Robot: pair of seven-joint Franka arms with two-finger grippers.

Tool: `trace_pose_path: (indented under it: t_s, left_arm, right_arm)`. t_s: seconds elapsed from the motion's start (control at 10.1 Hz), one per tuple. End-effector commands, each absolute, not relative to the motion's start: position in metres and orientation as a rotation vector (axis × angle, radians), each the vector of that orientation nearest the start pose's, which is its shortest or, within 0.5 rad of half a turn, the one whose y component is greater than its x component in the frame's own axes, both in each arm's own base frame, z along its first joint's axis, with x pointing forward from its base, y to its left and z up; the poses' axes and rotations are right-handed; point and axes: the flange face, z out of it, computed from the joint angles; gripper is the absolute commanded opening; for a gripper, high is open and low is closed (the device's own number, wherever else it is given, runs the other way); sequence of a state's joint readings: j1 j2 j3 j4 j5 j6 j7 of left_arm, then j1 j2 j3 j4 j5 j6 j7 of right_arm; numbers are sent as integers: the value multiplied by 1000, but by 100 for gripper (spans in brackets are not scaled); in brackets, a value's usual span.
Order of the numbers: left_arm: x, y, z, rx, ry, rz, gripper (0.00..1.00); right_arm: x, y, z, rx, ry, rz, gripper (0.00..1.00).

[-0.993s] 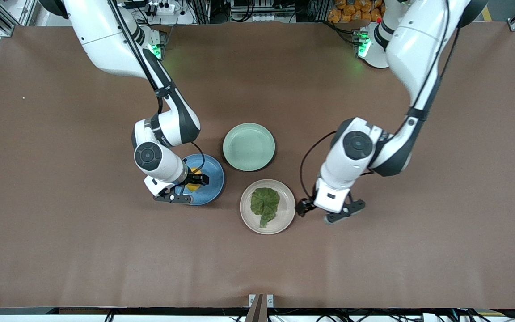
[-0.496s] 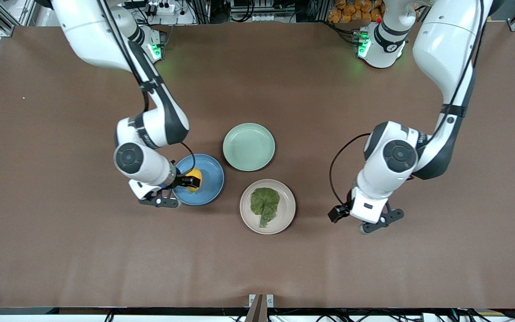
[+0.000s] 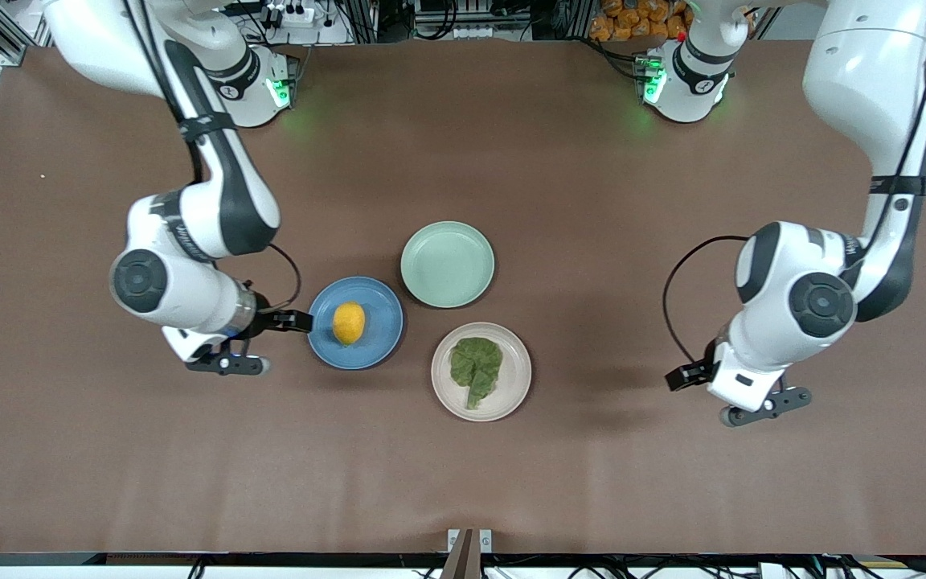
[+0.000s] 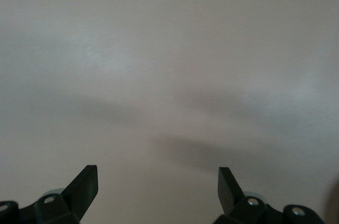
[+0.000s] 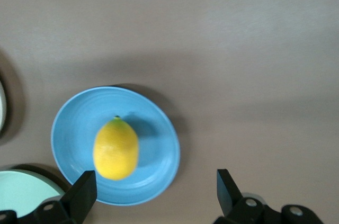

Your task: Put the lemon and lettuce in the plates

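Observation:
The yellow lemon (image 3: 348, 322) (image 5: 116, 148) lies free in the blue plate (image 3: 379, 342) (image 5: 159, 155). The dark-green lettuce (image 3: 476, 366) lies flat in the beige plate (image 3: 514, 388), which stands nearer the front camera. My right gripper (image 3: 270, 344) (image 5: 155, 172) hangs open and empty over bare table, beside the blue plate toward the right arm's end. Toward the left arm's end, my left gripper (image 3: 708, 398) (image 4: 157, 170) is open over bare table, well apart from the beige plate, with nothing between its fingers.
An empty pale green plate (image 3: 447, 264) (image 5: 21, 195) stands beside the blue one, farther from the front camera. The brown table (image 3: 463, 482) stretches wide around the three plates. Both arm bases stand at the table's edge farthest from the front camera.
Both arms have swung outward, away from the plates. The right gripper has drawn off the blue plate and left the lemon uncovered. The left gripper has moved farther from the beige plate.

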State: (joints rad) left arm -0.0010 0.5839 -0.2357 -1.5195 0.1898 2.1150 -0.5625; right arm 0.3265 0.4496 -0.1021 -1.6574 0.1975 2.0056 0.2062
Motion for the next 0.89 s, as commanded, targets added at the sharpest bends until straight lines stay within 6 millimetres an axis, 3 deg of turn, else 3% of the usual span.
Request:
trace_pose_path:
  t_s: [0.0, 0.2, 0.3, 0.6, 0.79]
  left_arm:
    - [669, -113, 332, -3050, -411, 16, 100]
    - [641, -70, 336, -3030, -456, 74, 100]
    - [627, -65, 341, -3040, -376, 91, 100]
    - [591, -85, 347, -3075, -285, 150, 100]
    - [568, -104, 352, -3068, -246, 163, 100]
  right_arm:
    - [637, 128, 369, -3017, 38, 206, 100]
    - [634, 87, 386, -3068, 18, 224, 100]
    - [632, 68, 394, -3085, 23, 238, 100]
    - [626, 17, 417, -3128, -79, 236, 100]
    - [619, -7, 429, -3131, -19, 212, 100]
